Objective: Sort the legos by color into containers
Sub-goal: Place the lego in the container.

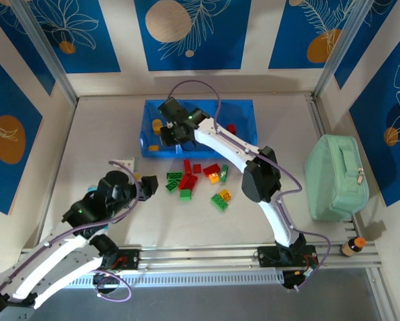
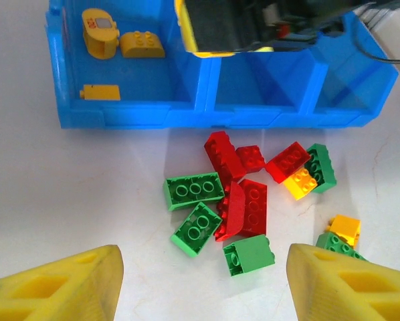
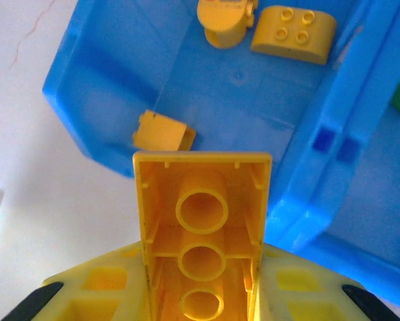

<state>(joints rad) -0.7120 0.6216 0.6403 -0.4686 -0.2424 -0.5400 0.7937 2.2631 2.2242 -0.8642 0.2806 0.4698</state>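
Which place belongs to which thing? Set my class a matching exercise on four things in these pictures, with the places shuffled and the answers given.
Things
1. long yellow brick
2. rounded yellow brick
3. pale green pouch
4. red and green bricks

Places
a. loose on the table, in front of the blue tray
b. clamped in the jaws of the right gripper
c. lying in the tray's left compartment
d. by the table's right edge

Pairs: 1-b, 2-c, 3-d, 4-a
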